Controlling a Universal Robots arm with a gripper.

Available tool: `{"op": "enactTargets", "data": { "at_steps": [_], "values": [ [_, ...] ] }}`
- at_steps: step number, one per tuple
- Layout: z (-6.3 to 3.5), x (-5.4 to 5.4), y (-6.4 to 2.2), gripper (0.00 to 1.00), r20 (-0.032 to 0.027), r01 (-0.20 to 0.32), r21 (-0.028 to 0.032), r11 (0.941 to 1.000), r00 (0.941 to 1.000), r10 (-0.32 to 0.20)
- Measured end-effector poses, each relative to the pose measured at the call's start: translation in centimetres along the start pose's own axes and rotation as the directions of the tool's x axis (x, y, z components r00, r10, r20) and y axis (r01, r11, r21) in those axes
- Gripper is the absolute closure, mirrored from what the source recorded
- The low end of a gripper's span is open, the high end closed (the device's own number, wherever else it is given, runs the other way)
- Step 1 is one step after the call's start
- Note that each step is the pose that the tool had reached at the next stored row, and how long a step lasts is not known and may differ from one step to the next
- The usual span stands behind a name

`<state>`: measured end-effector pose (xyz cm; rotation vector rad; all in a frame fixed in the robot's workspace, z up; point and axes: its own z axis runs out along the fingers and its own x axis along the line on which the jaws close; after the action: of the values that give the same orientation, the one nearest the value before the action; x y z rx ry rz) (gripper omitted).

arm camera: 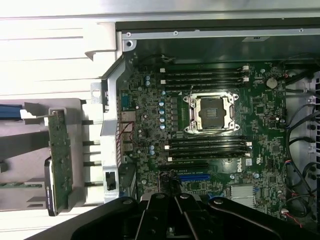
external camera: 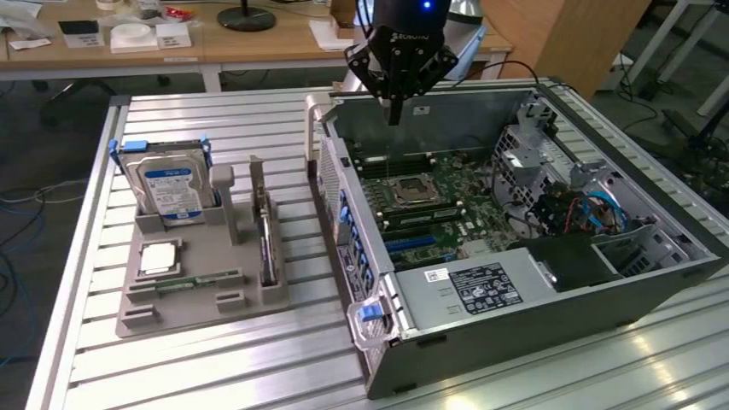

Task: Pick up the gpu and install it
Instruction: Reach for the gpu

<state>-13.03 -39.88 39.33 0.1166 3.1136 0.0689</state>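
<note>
The gpu point(external camera: 265, 232) stands on edge in a slot of the grey holder point(external camera: 194, 309), a thin dark card with a metal bracket at its far end. In the wrist view the gpu point(arm camera: 60, 159) appears as a narrow green board edge in that holder. My gripper point(external camera: 394, 109) hangs over the motherboard in the open computer case point(external camera: 638, 282), well to the exterior view's right of the gpu. Its fingers are shut with nothing between them. The gripper point(arm camera: 175, 212) looks down on the motherboard point(arm camera: 150, 125), with its blue card slot point(arm camera: 194, 177) close by.
A silver blue-labelled hard drive point(external camera: 171, 186) stands upright in the holder. A small green RAM stick point(external camera: 191, 279) stands on edge and a square chip point(external camera: 160, 256) lies flat there. Everything rests on a ribbed metal table point(external camera: 171, 376). A wooden desk point(external camera: 228, 47) runs behind.
</note>
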Motion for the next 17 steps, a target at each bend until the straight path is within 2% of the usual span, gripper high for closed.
{"op": "enactTargets", "data": {
  "at_steps": [17],
  "values": [
    [-0.03,1.1,-0.09,0.89,0.0,0.0,0.0001,1.0,1.0,0.0]
  ]
}}
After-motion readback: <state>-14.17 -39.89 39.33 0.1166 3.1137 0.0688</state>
